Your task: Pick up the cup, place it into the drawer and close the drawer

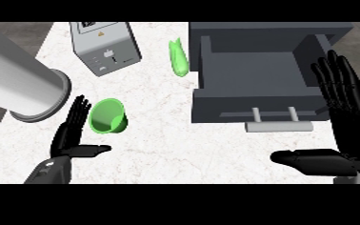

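Nearest, at the lower left: left hand, fingers straight and spread, thumb out to the side, holding nothing. Fingertips just beside the cup's left rim, perhaps touching; cannot tell which. At the lower right: right hand, also flat and open, fingers upward, thumb pointing left, empty, just beside the drawer's right front corner.

Just beyond the left hand, on the white marbled counter: the cup. Bright green, smooth, standing upright so that the round mouth looks up toward the view, inside a little darker. Probably light and stiff, like thin plastic, so not fragile, but likely slippery and ready to tip over when pushed from one side. Best taken across the body or over the rim, fingers on one wall and thumb on the opposite one.

Further right: the dark grey drawer, pulled open, pale bar handle at its front, well apart from the cup.

Farther back: a second green object, long and narrow, left of the drawer; a grey box appliance; a large metal cylinder at the left edge.
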